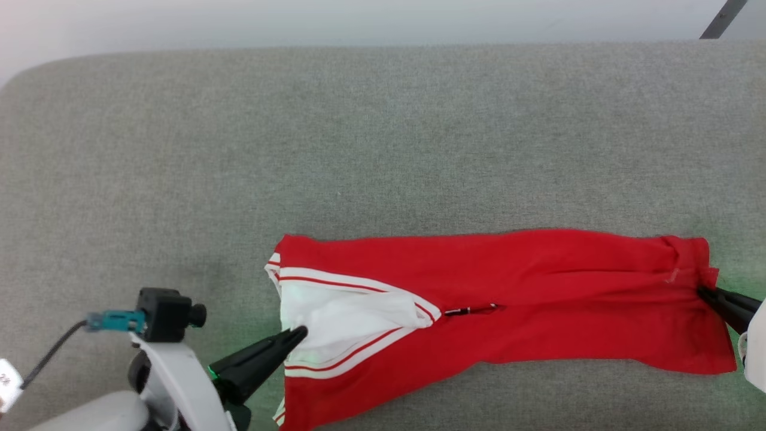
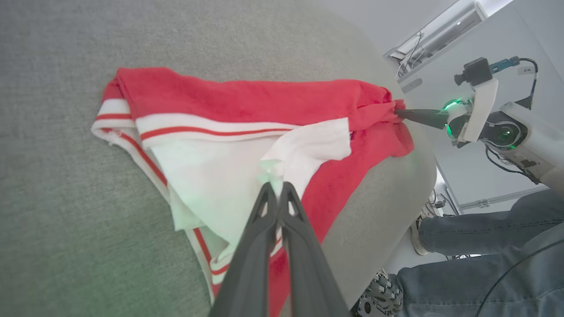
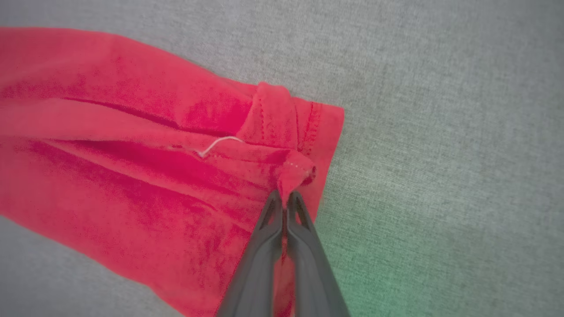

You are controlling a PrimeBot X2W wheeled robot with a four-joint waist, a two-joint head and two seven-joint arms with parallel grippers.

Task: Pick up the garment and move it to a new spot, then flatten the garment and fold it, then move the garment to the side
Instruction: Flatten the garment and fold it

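Lying along the lower right of the head view, the garment is a red shirt drawn into a long band across the grey cloth-covered desk. Its left end opens on white cloth edged with red-and-white stripes. A sliver of black-and-white print peeks from a fold near the middle. Long creases run along its length. In the right wrist view a loose pale thread lies on the red cloth near the stitched hem.

There is one garment, two grippers, and one person, seen in part at the lower right of the left wrist view as jeans-clad legs and a shoe beside the desk.

The left arm enters from the lower left of the head view with a small black camera on its wrist. Its fingers slant up and to the right. The left gripper is closed, pinching white cloth at its tips. The right arm shows at the right edge of the head view as a pale forearm, fingers pointing left. The right gripper is closed on a bunched corner of the red hem.
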